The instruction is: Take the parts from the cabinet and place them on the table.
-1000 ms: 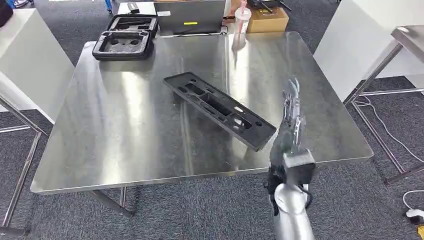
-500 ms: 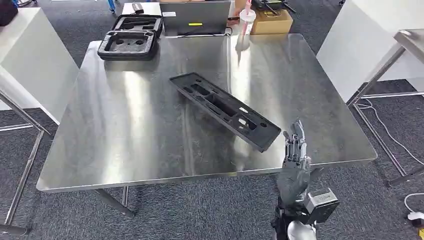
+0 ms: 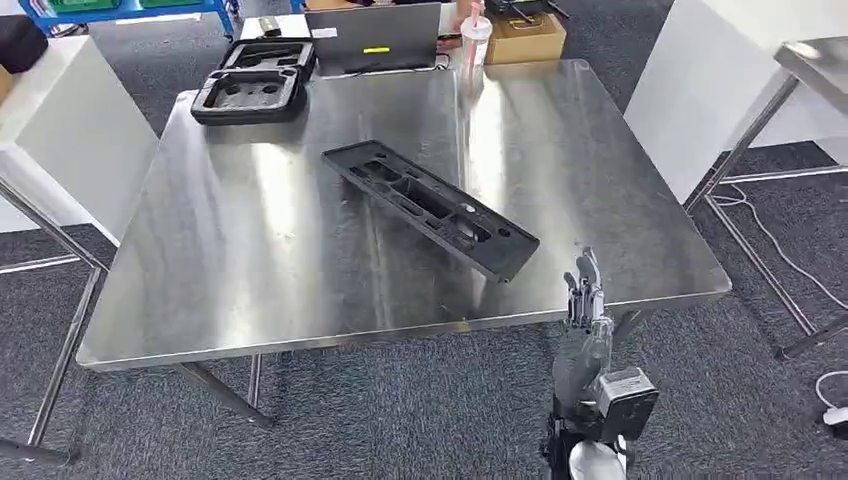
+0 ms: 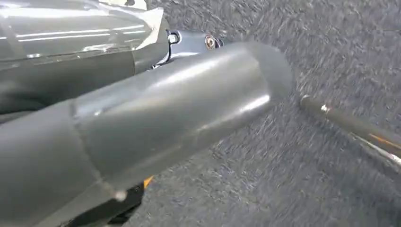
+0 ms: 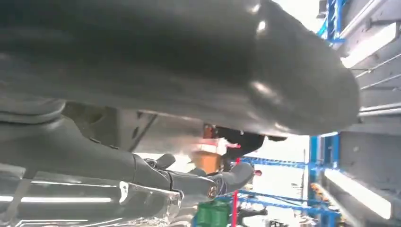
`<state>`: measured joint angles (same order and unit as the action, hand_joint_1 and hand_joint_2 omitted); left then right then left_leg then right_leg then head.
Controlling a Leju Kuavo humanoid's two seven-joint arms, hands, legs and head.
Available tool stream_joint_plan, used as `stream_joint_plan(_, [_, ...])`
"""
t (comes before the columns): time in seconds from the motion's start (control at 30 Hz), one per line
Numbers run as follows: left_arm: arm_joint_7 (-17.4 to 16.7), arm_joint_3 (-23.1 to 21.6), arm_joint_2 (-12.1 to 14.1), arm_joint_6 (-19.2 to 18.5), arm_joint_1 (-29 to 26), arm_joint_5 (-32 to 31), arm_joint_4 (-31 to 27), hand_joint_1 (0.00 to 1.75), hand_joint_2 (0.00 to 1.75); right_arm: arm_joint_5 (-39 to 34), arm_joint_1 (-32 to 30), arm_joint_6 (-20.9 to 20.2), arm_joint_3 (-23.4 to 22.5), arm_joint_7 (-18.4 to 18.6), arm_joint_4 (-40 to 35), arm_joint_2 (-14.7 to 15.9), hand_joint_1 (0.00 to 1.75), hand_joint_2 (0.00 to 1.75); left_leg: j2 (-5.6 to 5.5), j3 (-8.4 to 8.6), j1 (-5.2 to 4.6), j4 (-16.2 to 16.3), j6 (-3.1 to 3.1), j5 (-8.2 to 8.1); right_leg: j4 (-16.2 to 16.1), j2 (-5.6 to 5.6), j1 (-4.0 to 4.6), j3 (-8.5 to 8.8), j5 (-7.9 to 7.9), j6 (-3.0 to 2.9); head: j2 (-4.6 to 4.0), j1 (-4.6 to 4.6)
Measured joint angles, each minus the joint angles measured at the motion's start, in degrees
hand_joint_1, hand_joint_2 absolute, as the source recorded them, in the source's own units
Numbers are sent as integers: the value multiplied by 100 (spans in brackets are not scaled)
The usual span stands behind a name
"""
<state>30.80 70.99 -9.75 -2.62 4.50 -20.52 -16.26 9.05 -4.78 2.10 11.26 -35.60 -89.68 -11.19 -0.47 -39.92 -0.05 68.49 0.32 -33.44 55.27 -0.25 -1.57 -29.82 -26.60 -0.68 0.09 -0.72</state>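
Head view: black part (image 3: 430, 206) lies on table (image 3: 250, 260), apart from empty right hand (image 3: 583, 300), fingers straight.

The bench (image 3: 250, 250) is bare brushed steel, silver-grey with pale streaks of reflected light running near to far. On it the long part (image 3: 430, 207) is matt black all over. At the far left corner the open foam-lined case is black as well. Beyond the far edge, the laptop (image 3: 375, 38) is dark grey with a small yellow label, the box (image 3: 525, 35) is cardboard brown, and the cup (image 3: 474, 30) is clear with a pink straw. The carpet (image 3: 400, 410) is speckled dark grey. The right hand (image 3: 585, 310) is dark grey with silver fingers.
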Motion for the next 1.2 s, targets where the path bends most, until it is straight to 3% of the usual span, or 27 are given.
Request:
stream_joint_plan(0.03, [-13, 0, 2, -26, -1, -7, 0, 0, 0, 0, -7, 9, -18, 2, 13, 0, 0, 0, 2, -148, 27, 497, -41, -229, 5, -3, -1, -63, 40, 18, 0, -4])
stream_joint_plan(0.07, [-24, 0, 7, -39, -2, -7, 0, 0, 0, 0, -19, 15, -39, 9, 31, 2, 0, 0, 3, -213, 55, 844, -75, -328, 8, -9, -4, -117, 84, 27, 0, -7])
stream_joint_plan(0.1, [-33, 0, 9, -48, -3, -13, 0, 0, 0, 2, -33, 15, -57, 11, 48, 2, 0, 0, 7, -131, 78, 868, -94, -280, 10, -14, -11, -157, 110, 55, 0, -4])
stream_joint_plan(0.13, [-42, 0, 11, -55, -4, -15, 0, 0, 0, 2, -37, 15, -79, 11, 66, 2, 0, 0, 18, 105, 96, 604, -107, -131, 12, -17, -18, -186, 140, 66, 0, -9])
stream_joint_plan(0.2, [-44, 0, 20, -83, -1, -46, -2, 0, 0, 0, -38, 24, -105, 11, 85, 2, 0, 0, 31, 847, 124, -478, -100, 213, 14, -15, -27, -206, 178, 123, 0, -11])
stream_joint_plan(0.27, [-46, -2, 33, -142, 1, -89, -4, 0, 0, 2, -41, 59, -129, 13, 85, 2, 0, 0, 15, 1413, 96, -1237, -35, 409, 51, -15, 31, -231, 214, 180, 0, -31])
stream_joint_plan(0.37, [-81, -20, 42, -236, 3, -197, -4, 0, 0, 2, -99, 129, -177, 22, 90, 7, 0, 0, 16, 1326, 63, -1284, 37, 377, 56, -31, 30, -303, 328, 348, 0, -15])
stream_joint_plan(0.4, [-116, -35, 42, -284, 2, -254, -2, 0, 0, 0, -125, 155, -208, 22, 94, 9, 0, 0, 27, 1294, 76, -1326, 136, 450, 68, -30, 79, -346, 325, 394, 0, -2])
stream_joint_plan(0.43, [-155, -61, 39, -326, 2, -313, -2, 0, 0, 2, -141, 208, -251, 20, 109, 20, 0, 0, 60, 1233, 77, -1336, 211, 503, 205, -17, 36, -442, 162, 363, 0, 4])
stream_joint_plan(0.47, [-192, -94, 42, -356, 1, -361, -2, 0, 0, 4, -157, 260, -284, 20, 127, 22, 0, 0, 59, 1165, 70, -1329, 269, 547, 509, -14, 49, -580, -113, 293, 0, 26])
stream_joint_plan(0.53, [-210, -133, 63, -391, -2, -404, -2, 0, 0, 20, -199, 339, -343, 20, 175, 44, 0, 0, 65, 1016, 31, -1324, 320, 661, 1532, -5, 48, -922, -664, 236, 0, 50])
stream_joint_plan(0.57, [-219, -149, 68, -391, -3, -409, -2, 0, 0, 20, -220, 348, -376, 20, 197, 57, 0, 0, 67, 945, 13, -1320, 330, 714, 1901, -2, 50, -1013, -773, 258, 0, 57])
stream_joint_plan(0.6, [-229, -162, 70, -393, -4, -411, 0, 0, 0, 20, -238, 352, -391, 20, 214, 65, 0, 0, 67, 874, -10, -1314, 334, 768, 2018, -1, 55, -978, -735, 304, 0, 55])
stream_joint_plan(0.63, [-236, -173, 70, -396, -5, -417, 0, 0, 0, 22, -244, 354, -404, 20, 229, 70, 0, 0, 66, 806, -30, -1303, 335, 814, 1873, -1, 65, -814, -603, 353, 0, 57])
stream_joint_plan(0.67, [-245, -186, 70, -398, -4, -417, 0, 0, 0, 22, -242, 356, -415, 20, 242, 70, 0, 0, 64, 736, -47, -1288, 332, 857, 1475, -1, 84, -521, -417, 389, 0, 59])
stream_joint_plan(0.7, [-245, -186, 70, -398, -4, -417, 0, 0, 0, 26, -238, 356, -415, 20, 249, 70, 0, 0, 60, 682, -60, -1268, 325, 893, 943, -1, 88, -167, -271, 386, 0, 57])
stream_joint_plan(0.73, [-245, -188, 70, -398, -4, -417, 2, 0, 0, 28, -236, 356, -415, 17, 249, 70, 0, 0, 58, 645, -62, -1238, 312, 924, 355, -1, 101, 227, -247, 328, 0, 59])
stream_joint_plan(0.77, [-245, -188, 70, -398, -4, -417, 2, 0, 0, 31, -228, 356, -413, 17, 249, 68, 0, 0, 55, 592, -99, -1207, 283, 955, -77, -4, 149, 506, -375, 256, 0, 63])
stream_joint_plan(0.87, [-247, -188, 72, -398, -7, -420, 2, 0, 0, 31, -238, 358, -426, 11, 260, 70, 0, 0, 64, 585, -78, -1244, 187, 1083, -50, 1, 189, 337, -298, 193, 0, 42])
stream_joint_plan(0.9, [-247, -188, 81, -398, -16, -420, 4, 0, 0, 31, -240, 358, -428, 11, 262, 63, 0, 0, 54, 562, -103, -1237, 150, 1112, -99, -3, 120, 305, -235, 119, 0, 39])
stream_joint_plan(0.93, [-247, -188, 98, -398, -18, -420, 4, 0, 0, 33, -224, 358, -428, 9, 271, 57, 0, 0, 25, 500, -69, -1154, 120, 958, -101, -31, 55, 282, -174, 68, 0, 50])
stream_joint_plan(0.97, [-247, -188, 98, -398, -30, -426, 9, 0, 0, 31, -227, 358, -431, 9, 273, 50, 0, 0, 29, 427, -53, -948, 86, 629, -100, -32, 51, 216, -116, -21, 0, 24])
stream_joint_plan(1.03, [-247, -190, 98, -402, -30, -426, 9, 0, 0, 33, -236, 358, -431, 9, 280, 48, 0, 0, 29, 225, 11, -123, -5, -79, -93, -37, 68, 107, 3, -43, 0, -9])
stream_joint_plan(1.07, [-247, -190, 98, -402, -32, -426, 9, 0, 0, 33, -235, 358, -433, 9, 280, 48, 0, 0, 30, 151, 34, 249, -43, -235, -83, -38, 71, 26, 59, -30, 0, -18])
stream_joint_plan(1.1, [-247, -190, 98, -402, -36, -426, 11, 0, 0, 33, -237, 358, -437, 11, 289, 48, 0, 0, 29, 146, 57, 484, -71, -202, -64, -38, 71, -61, 117, -16, 0, -15])
stream_joint_plan(1.13, [-247, -190, 98, -402, -36, -426, 11, 0, 0, 33, -241, 358, -439, 9, 304, 48, 0, 0, 32, 242, 80, 467, -91, -10, -43, -38, 66, -141, 159, 7, 0, -17])
stream_joint_plan(1.2, [-251, -192, 107, -402, -36, -428, 11, 0, 0, 37, -241, 385, -444, 13, 321, 48, 0, 0, 34, 786, 129, -250, -109, 474, 22, -36, 49, -280, 217, 60, 0, -17])
